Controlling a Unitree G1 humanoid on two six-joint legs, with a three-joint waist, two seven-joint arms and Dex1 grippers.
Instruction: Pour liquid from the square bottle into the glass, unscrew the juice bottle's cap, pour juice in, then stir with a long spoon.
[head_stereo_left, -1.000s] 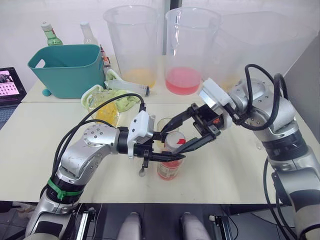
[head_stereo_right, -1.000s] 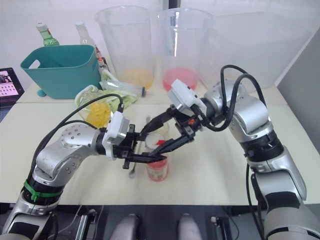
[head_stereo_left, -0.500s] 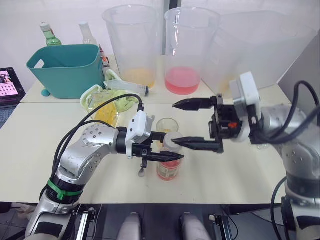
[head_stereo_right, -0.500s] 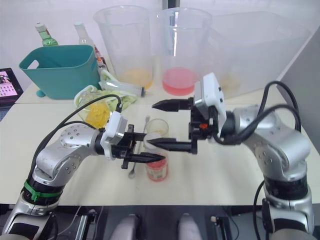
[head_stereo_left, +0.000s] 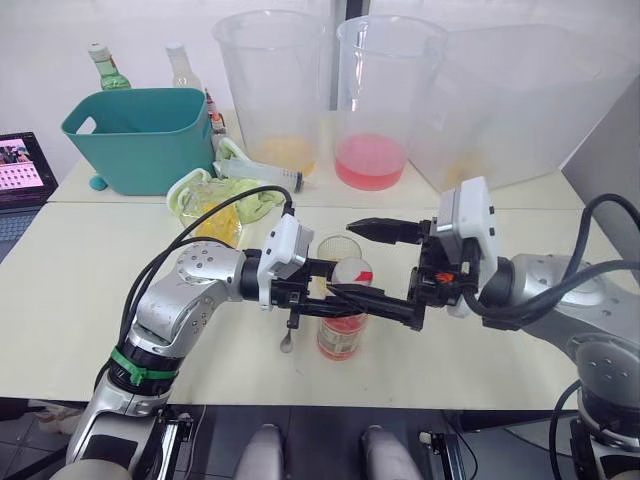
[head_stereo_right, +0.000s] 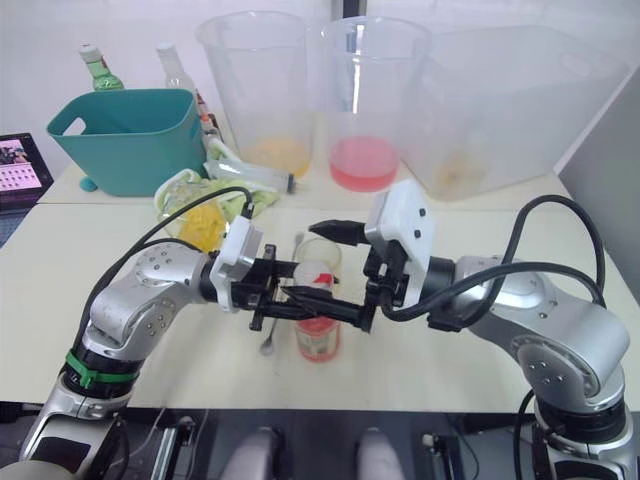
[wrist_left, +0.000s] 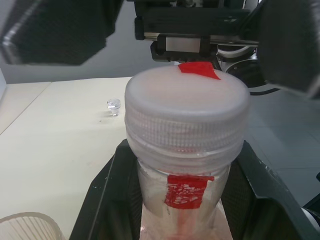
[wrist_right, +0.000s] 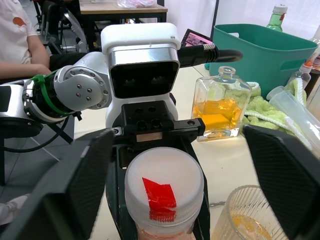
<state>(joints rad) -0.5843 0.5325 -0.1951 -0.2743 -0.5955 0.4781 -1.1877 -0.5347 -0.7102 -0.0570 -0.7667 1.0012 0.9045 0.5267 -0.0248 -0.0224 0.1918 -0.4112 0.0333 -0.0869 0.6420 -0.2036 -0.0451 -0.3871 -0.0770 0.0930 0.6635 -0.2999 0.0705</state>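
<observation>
While the juice bottle (head_stereo_left: 340, 335) stands upright on the counter (head_stereo_left: 60, 290), the left tool (head_stereo_left: 335, 298) squeezes its neck. Its juice (head_stereo_left: 340, 340) is pinkish-red. The right tool (head_stereo_left: 362, 260) is spread wide around the white cap (wrist_right: 164, 186), which has a red mark.

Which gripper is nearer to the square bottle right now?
Left. The left gripper is clamped on the juice bottle, to the right of the square bottle. The right gripper, open around the cap, reaches in from the right side.
</observation>
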